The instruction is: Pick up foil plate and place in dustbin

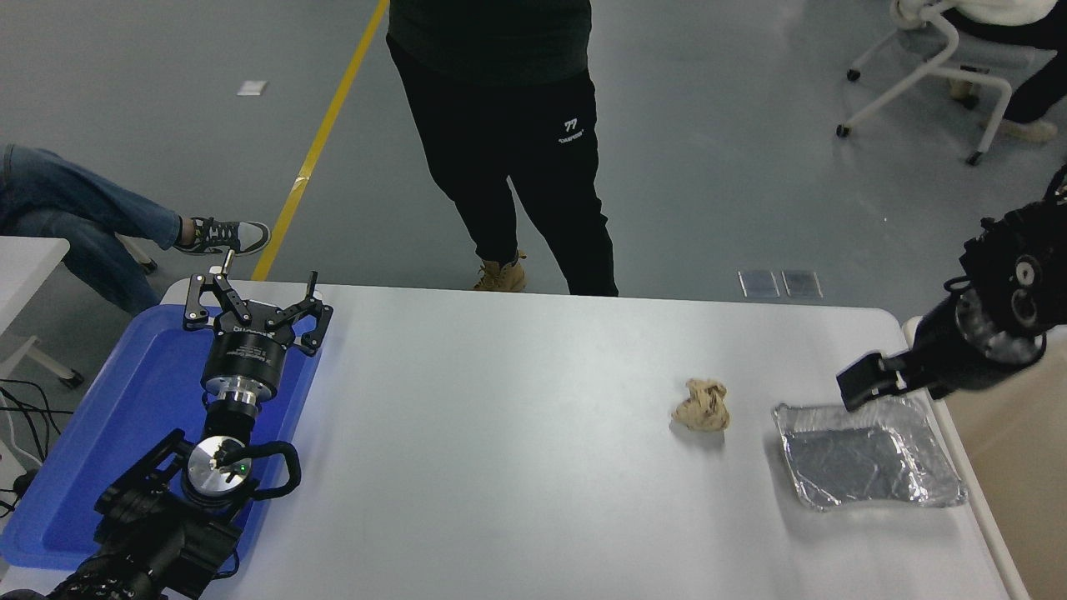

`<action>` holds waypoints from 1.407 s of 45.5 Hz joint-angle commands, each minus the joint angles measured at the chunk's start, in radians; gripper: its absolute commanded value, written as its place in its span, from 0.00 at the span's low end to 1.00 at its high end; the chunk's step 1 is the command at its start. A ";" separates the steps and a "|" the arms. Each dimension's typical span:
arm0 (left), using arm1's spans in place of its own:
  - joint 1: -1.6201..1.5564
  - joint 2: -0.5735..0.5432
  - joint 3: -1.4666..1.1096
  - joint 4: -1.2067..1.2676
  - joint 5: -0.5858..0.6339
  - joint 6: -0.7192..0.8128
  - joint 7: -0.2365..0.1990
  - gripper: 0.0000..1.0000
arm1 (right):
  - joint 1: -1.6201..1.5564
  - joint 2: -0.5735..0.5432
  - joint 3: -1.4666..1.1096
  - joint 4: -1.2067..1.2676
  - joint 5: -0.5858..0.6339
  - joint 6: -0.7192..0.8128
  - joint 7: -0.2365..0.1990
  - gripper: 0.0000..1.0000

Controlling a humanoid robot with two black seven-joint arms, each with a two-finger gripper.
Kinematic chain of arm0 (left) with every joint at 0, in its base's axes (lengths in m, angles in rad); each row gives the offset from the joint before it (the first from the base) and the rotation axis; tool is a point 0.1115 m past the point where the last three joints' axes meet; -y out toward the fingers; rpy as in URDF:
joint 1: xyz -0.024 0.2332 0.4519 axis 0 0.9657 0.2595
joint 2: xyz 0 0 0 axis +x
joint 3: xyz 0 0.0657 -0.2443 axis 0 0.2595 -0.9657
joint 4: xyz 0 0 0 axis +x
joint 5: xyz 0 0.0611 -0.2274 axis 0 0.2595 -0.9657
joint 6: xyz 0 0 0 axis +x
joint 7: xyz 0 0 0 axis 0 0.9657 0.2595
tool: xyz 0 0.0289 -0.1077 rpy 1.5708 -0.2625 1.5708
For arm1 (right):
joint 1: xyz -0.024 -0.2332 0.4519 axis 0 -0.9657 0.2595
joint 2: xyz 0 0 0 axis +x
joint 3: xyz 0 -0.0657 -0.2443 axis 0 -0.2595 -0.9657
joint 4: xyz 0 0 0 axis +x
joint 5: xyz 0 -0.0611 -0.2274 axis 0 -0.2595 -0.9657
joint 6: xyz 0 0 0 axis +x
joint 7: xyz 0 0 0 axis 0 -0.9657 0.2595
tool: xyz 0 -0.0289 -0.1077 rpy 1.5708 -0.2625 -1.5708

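Note:
The foil plate (867,457) lies on the white table (517,433) near its right edge, shiny, crinkled and empty. My right gripper (867,387) comes in from the right edge and hangs high above the plate; it holds nothing that I can see. The dustbin (1027,483) stands right of the table, beige inside, with its pale rim running along the table edge beside the plate. My left gripper (252,293) is parked open over the blue tray at the lower left.
A crumpled tan paper ball (702,405) lies just left of the foil plate. A flat blue tray (108,433) sits under the left arm. A person (508,150) stands at the table's far side; another sits at the far left (75,217).

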 commanded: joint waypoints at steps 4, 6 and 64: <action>0.000 0.000 0.001 0.000 0.000 0.000 0.000 1.00 | -0.336 -0.061 0.192 -0.340 -0.128 -0.016 0.003 1.00; 0.000 0.000 -0.001 0.000 0.000 0.000 0.000 1.00 | -0.365 -0.061 0.212 -0.353 -0.143 -0.016 0.003 1.00; 0.000 0.000 -0.001 0.000 0.000 0.000 0.000 1.00 | -0.889 0.031 0.345 -0.781 -0.184 -0.299 0.010 0.98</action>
